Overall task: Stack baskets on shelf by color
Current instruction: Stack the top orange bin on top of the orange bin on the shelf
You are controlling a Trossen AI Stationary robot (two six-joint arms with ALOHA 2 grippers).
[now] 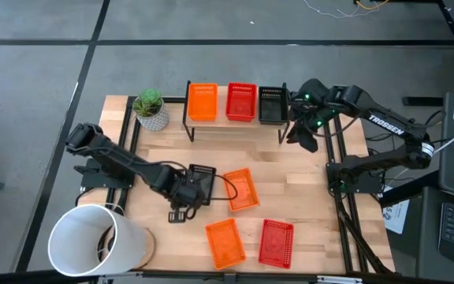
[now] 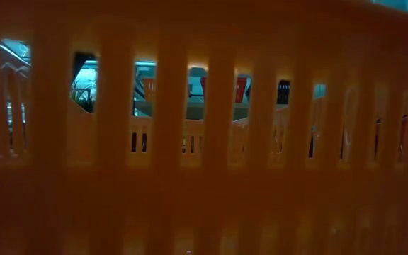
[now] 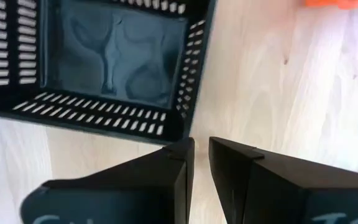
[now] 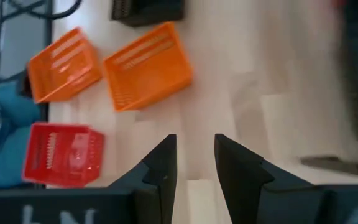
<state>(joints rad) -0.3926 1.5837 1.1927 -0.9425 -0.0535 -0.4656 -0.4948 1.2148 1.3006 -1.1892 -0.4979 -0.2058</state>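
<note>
The shelf [image 1: 235, 126] stands at the table's far edge with an orange basket [image 1: 202, 102], a red basket [image 1: 241, 102] and a black basket [image 1: 271, 104] side by side on its plank. On the table lie a black basket [image 1: 202, 180], two orange baskets [image 1: 241, 190] [image 1: 225, 241] and a red basket [image 1: 276, 241]. My left gripper [image 3: 201, 152] is slightly open, its tips at a corner of the table's black basket [image 3: 104, 62]. My right gripper [image 4: 195, 149] is open and empty, hovering off the shelf's right end [image 1: 302, 130]. My left gripper has its slightly parted fingertips [image 3: 185, 149] right at the outer corner [image 3: 182, 132] of the black basket, which lies flat on the table. I cannot tell whether they touch it.
A potted plant [image 1: 150, 109] stands left of the shelf, and a large white bucket [image 1: 93, 241] sits at the table's near left corner. An orange basket wall [image 2: 204, 177] fills the low view. Bare wood lies between the shelf and the loose baskets.
</note>
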